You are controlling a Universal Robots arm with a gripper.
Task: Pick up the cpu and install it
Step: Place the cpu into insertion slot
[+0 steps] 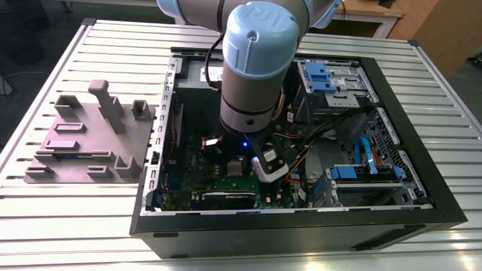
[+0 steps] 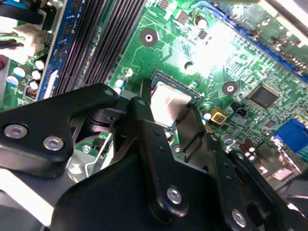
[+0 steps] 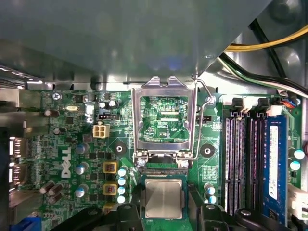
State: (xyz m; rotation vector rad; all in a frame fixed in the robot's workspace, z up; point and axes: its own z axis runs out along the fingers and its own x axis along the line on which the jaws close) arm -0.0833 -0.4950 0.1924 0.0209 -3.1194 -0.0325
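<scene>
Two black fingers (image 2: 161,159) of the claw (image 2: 169,118) close against opposite edges of the cpu (image 2: 169,102) in the second wrist view, grasping it. In the first wrist view the claw (image 3: 163,211) shows as dark finger tips flanking the cpu (image 3: 163,198), which sits low over the socket seat, just below the raised load frame (image 3: 165,120); whether the chip already rests in the seat cannot be told.

The cpu is a small flat square with a pale silvery metal top and a thin darker edge.

The first wrist view shows the hinged frame standing open with its wire lever (image 3: 204,120) alongside, the memory slots (image 3: 245,163) beside the socket, and yellow and black cables (image 3: 269,45) beyond the board edge. The second wrist view shows the green motherboard (image 2: 211,53) at an angle, brightly lit near the chip.

The exterior view shows the arm (image 1: 260,62) reaching down into the open computer case (image 1: 301,226), with the claw (image 1: 265,166) over the motherboard. The case lies on a slatted counter (image 1: 421,68), and a grey fixture plate (image 1: 87,141) stands on the exterior view's left.
</scene>
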